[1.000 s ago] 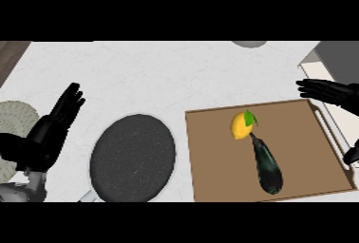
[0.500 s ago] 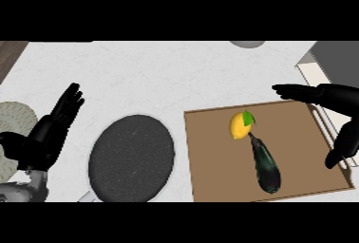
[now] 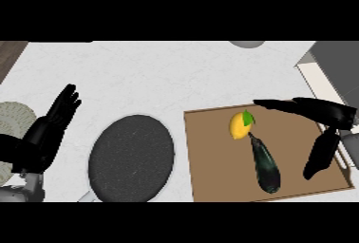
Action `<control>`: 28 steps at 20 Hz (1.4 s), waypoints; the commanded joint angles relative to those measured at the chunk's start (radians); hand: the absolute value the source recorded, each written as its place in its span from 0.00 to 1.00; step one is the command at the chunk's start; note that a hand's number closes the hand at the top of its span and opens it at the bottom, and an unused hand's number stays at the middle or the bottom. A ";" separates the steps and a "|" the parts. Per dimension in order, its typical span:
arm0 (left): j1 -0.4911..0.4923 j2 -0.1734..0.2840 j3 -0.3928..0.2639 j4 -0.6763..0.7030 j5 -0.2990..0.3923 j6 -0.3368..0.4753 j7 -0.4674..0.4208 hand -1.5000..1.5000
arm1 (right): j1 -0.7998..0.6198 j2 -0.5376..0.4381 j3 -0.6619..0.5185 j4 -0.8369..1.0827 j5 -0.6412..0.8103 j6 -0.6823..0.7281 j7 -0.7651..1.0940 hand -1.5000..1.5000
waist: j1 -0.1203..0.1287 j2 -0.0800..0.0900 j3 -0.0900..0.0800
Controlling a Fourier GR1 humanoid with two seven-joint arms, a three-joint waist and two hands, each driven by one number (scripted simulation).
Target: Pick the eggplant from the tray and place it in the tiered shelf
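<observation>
Head view: a long dark green eggplant (image 3: 264, 163) is lying in the flat brown wooden tray (image 3: 210, 161), its long axis running near to far, stem touching a yellow lemon (image 3: 240, 126). It is being flanked just to its right by the nearer right hand (image 3: 324, 129), fingers spread and released. The left hand (image 3: 43, 133) is resting open, well apart, at the left edge beside a dark oval frying pan.
</observation>
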 commanded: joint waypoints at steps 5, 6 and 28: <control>-0.055 -0.067 -0.002 -0.003 -0.071 0.017 0.058 0.50 | 0.044 0.041 0.027 -0.114 0.069 0.080 0.095 0.00 | -0.008 -0.001 0.000; -0.033 -0.080 0.011 0.069 -0.069 -0.016 -0.040 0.50 | -0.013 0.069 0.046 -0.012 0.112 0.083 0.066 0.00 | 0.000 0.002 0.000; 0.040 -0.120 0.100 -0.020 -0.094 -0.116 -0.017 0.50 | 0.031 0.005 0.116 0.029 0.479 0.087 -0.071 0.00 | 0.004 0.002 0.000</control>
